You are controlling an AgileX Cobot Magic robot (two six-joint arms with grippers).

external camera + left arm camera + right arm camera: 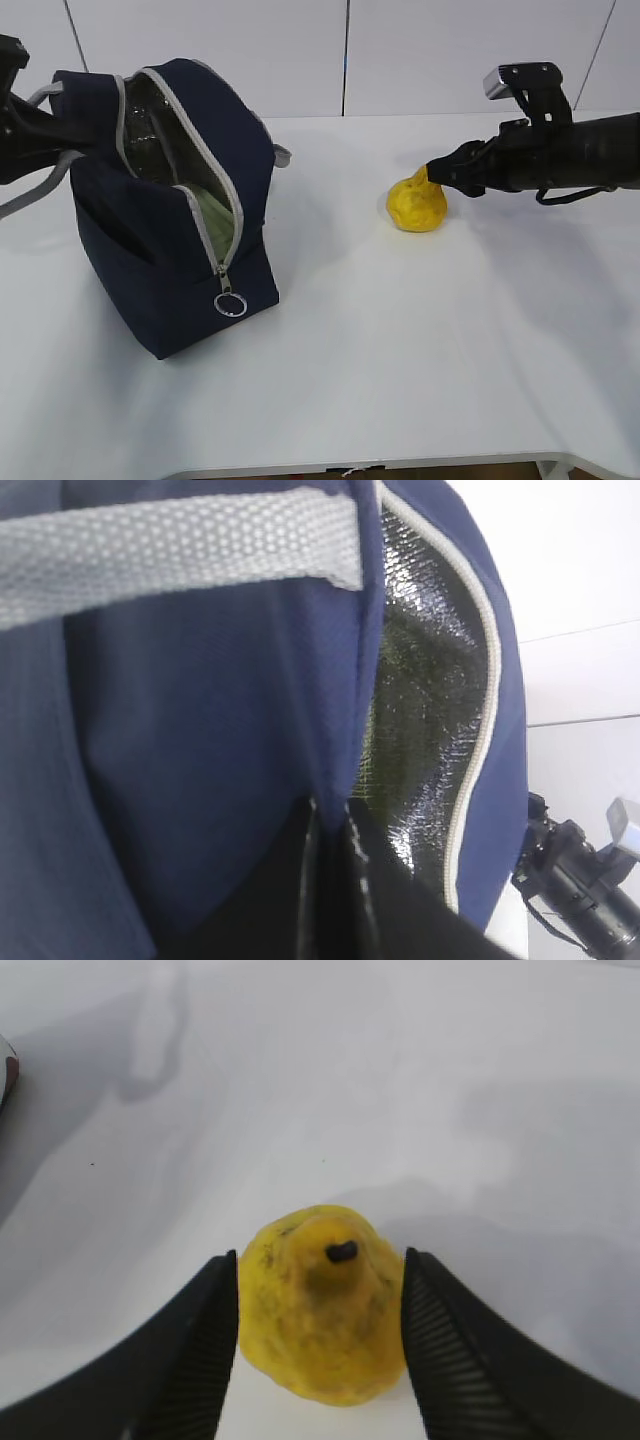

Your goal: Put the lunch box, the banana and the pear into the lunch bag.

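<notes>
The navy lunch bag (150,270) stands at the left with its zipper open and the silver lining (420,680) showing. Inside its opening lies the pale green lid of the lunch box (215,215). My left gripper (335,880) is shut on the bag's navy top edge and holds the opening apart. The yellow pear (417,205) rests on the table right of centre, stem up. My right gripper (318,1254) reaches in from the right. Its two black fingers (200,1340) straddle the pear (322,1310) without gripping it. The banana is out of view.
A grey strap handle (180,540) crosses above the left gripper. The zipper's metal ring pull (231,303) hangs at the bag's front corner. White table (400,350) spreads between bag and pear, with its front edge near the bottom.
</notes>
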